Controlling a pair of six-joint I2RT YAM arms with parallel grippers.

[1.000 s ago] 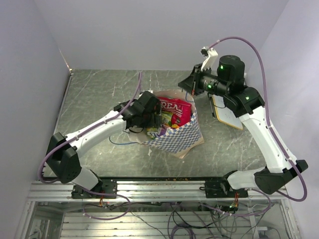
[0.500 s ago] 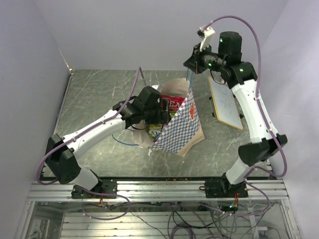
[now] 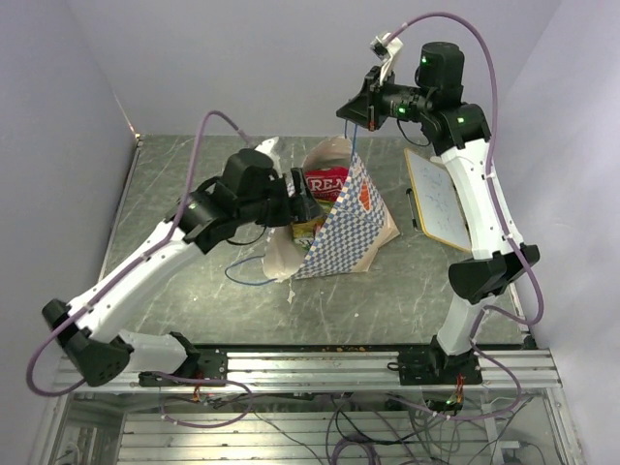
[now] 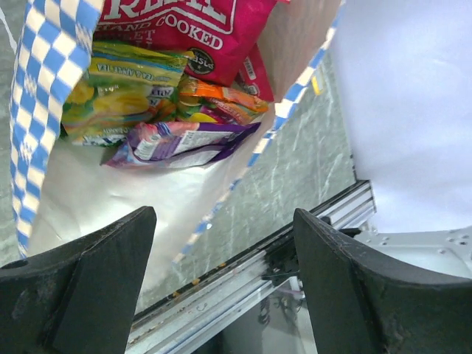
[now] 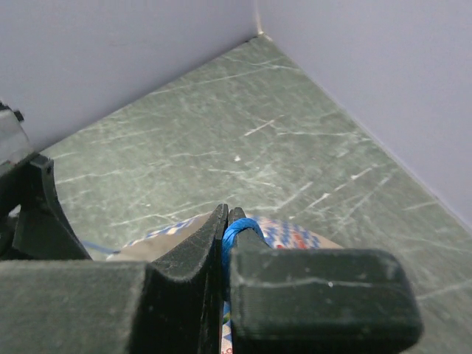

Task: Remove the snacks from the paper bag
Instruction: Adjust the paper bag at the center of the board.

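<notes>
My right hand (image 5: 227,221) clamped on blue string handle (image 5: 234,240), holds paper bag (image 3: 344,237) up so mouth tilts toward my left hand (image 4: 221,243). Left hand spread wide at bag mouth, holding nothing. Snacks (image 4: 125,96) all inside bag, purple packet (image 4: 184,144) nearest mouth. Bag bottom on tabletop (image 3: 174,184).

The paper bag (image 3: 344,237) was matt checkered paper outside, plain cream within. The snacks (image 4: 177,144) wore glossy, crinkled film wrappers. The worktop (image 3: 165,165) looked like smooth, veined green stone. The left end effector (image 4: 223,228) had matt black plastic fingers (image 4: 88,280).
</notes>
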